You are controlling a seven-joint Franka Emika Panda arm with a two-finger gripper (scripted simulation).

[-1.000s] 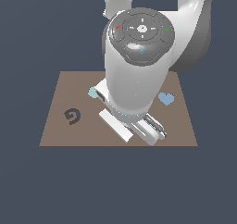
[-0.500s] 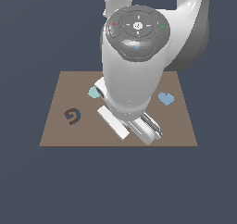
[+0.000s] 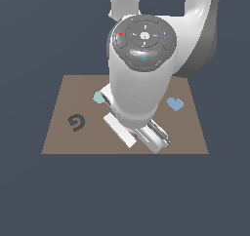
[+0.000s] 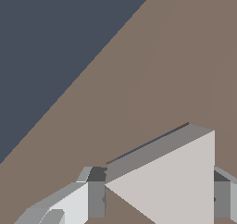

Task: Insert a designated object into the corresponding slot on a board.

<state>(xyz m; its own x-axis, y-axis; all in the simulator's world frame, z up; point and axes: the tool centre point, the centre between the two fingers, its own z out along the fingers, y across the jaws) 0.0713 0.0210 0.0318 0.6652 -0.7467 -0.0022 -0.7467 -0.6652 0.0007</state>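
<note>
I am grasping the grey triangle block (image 4: 178,181) between my fingers (image 4: 95,197); my gripper (image 4: 157,200) clamps it on both flanks. It hangs over the brown board (image 3: 63,127), near the board's six o'clock edge in the exterior view.
</note>
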